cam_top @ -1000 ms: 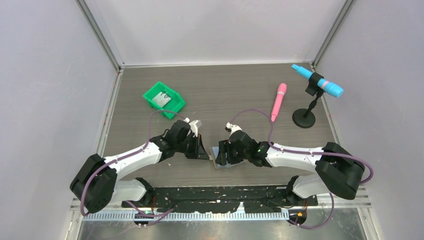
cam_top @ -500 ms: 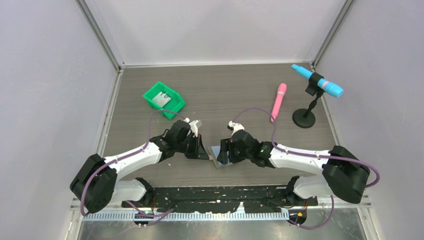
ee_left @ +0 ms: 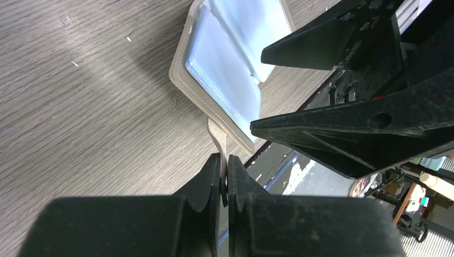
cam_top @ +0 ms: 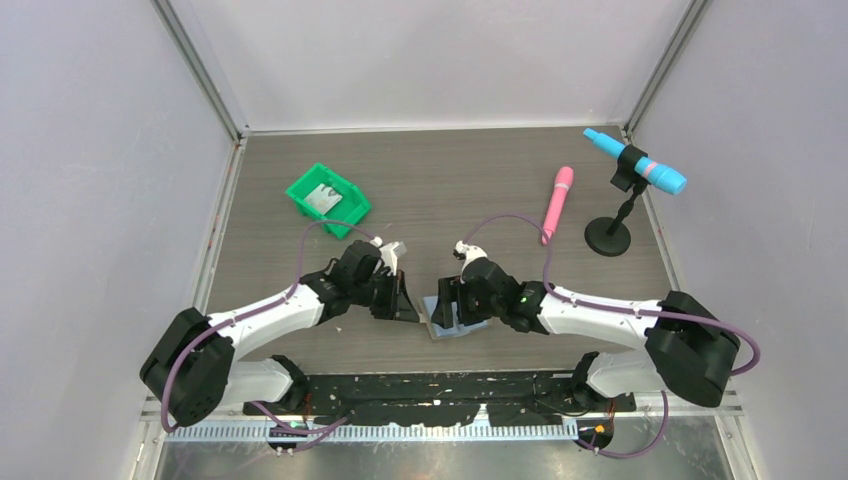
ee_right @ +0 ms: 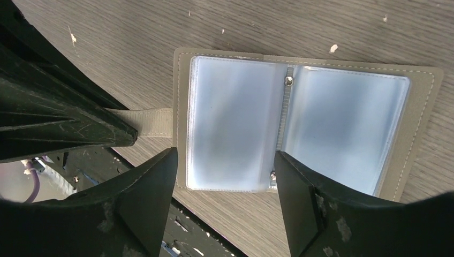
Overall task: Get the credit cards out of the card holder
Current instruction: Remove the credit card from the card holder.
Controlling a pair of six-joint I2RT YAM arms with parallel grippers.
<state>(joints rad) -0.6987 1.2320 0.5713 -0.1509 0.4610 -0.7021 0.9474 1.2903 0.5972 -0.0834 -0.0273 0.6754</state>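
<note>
Two-fingered left gripper pinches the grey tab of the card holder, which is held open above the table near its front edge; right gripper, jaws spread, straddles the tab-side stack of clear sleeves
</note>
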